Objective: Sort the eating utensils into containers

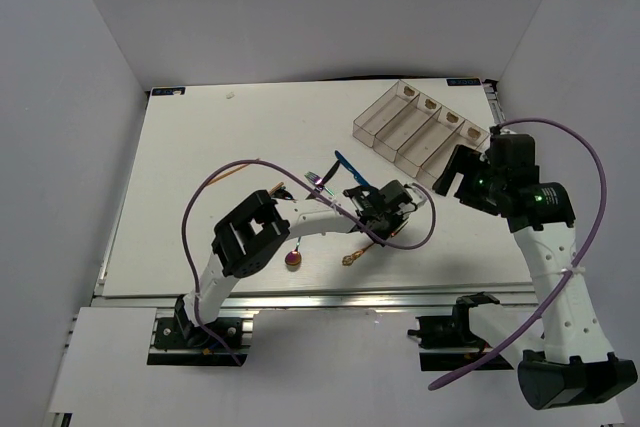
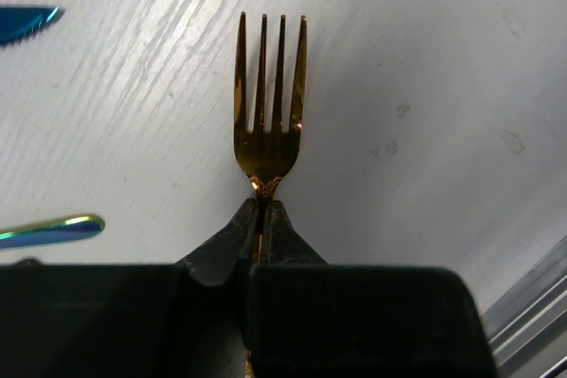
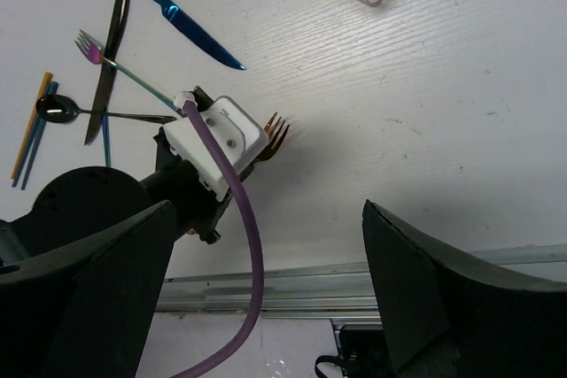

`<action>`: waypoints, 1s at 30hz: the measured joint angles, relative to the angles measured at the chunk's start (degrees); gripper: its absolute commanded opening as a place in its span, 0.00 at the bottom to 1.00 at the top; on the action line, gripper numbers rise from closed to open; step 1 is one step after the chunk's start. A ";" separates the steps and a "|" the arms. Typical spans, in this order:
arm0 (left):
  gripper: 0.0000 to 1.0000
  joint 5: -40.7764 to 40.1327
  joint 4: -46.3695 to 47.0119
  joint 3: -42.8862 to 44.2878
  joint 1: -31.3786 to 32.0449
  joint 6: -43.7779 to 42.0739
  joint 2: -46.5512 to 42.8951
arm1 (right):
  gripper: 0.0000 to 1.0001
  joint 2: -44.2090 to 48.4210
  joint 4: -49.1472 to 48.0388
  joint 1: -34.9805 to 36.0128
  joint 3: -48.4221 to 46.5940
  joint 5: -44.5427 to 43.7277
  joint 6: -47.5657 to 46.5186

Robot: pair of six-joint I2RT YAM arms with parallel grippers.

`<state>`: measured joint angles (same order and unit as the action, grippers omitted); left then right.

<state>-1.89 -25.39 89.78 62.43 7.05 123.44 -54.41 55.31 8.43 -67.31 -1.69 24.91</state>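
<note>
My left hand (image 2: 263,214) pinches the gold fork (image 2: 266,146) by its neck; my right hand (image 3: 266,254) hangs wide, holding nothing.

Open bench (image 1: 200,137) ahead of the left tool (image 2: 263,223), pinched on the gold fork (image 2: 270,104), up to the tray (image 1: 372,129). The right tool (image 1: 452,173) hangs wide beside its near end, and the blue knife (image 1: 348,167) lies close to the left tool.

The left arm (image 1: 320,215) bends at the elbow, its forearm reaching toward three o'clock. The left gripper (image 2: 263,208) is pinched on the gold fork (image 2: 268,104). The right arm (image 1: 555,267) reaches toward twelve, and the right gripper (image 1: 455,172) is spread wide, pointing toward ten o'clock.
</note>
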 measured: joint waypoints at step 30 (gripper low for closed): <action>0.00 -4.48 -13.11 12.35 -8.20 25.77 -3.41 | 0.75 17.59 -26.25 -0.70 34.60 26.12 15.39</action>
<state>-6.37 -38.50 102.13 54.24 32.82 120.03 -36.82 29.06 7.73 -32.71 24.43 40.29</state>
